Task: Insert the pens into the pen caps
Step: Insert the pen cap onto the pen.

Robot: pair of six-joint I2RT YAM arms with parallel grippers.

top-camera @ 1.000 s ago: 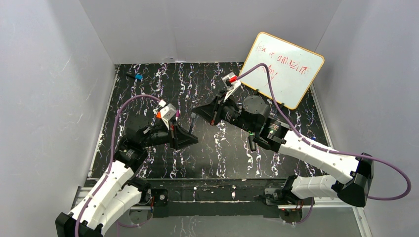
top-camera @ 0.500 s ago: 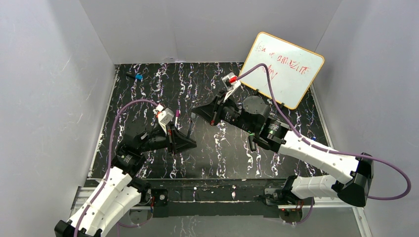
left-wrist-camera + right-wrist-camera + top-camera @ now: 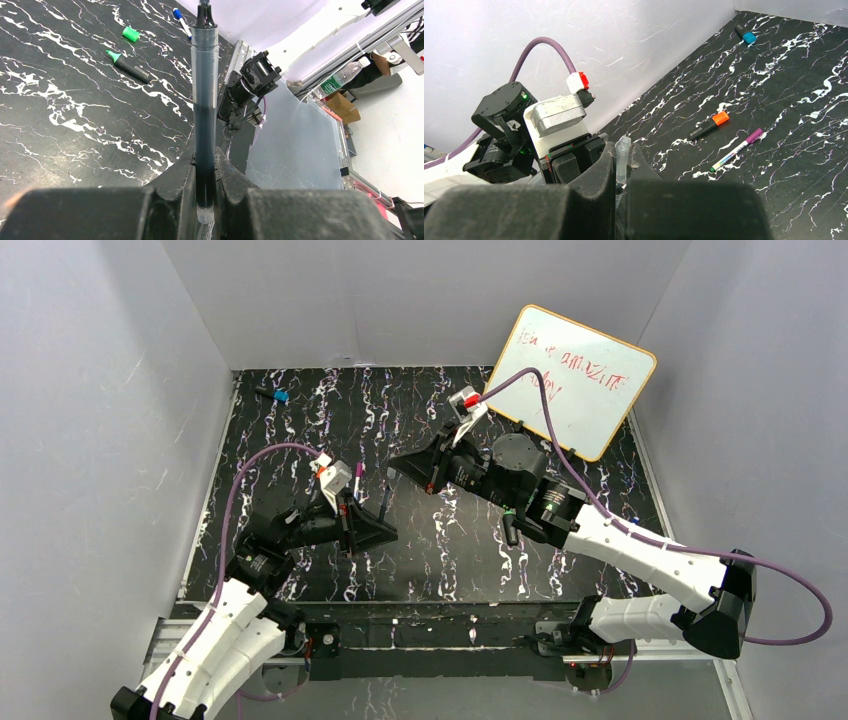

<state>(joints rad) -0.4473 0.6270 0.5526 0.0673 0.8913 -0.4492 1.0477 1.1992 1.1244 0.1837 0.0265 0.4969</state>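
My left gripper (image 3: 385, 528) is shut on a slim dark pen (image 3: 204, 100), which sticks out ahead of the jaws, tip outward; it also shows in the top view (image 3: 385, 502). My right gripper (image 3: 397, 463) is shut on a small clear pen cap (image 3: 622, 152), held apart from the pen. A black marker with an orange cap (image 3: 710, 125), a white pen with a purple cap (image 3: 736, 149) and a blue cap (image 3: 747, 36) lie on the table. A green cap (image 3: 131, 34), a green-tipped black marker (image 3: 127, 66) and a blue-capped white pen (image 3: 181, 15) lie to the right.
A whiteboard (image 3: 580, 380) with red writing leans at the back right, behind the right arm. The black marbled table (image 3: 300, 420) is walled by grey panels on three sides. The left arm's wrist camera (image 3: 556, 117) sits close beside my right fingers.
The left gripper has drawn back toward the near edge with the dark pen, uncovering more of the purple-capped pen. The right arm has not moved.
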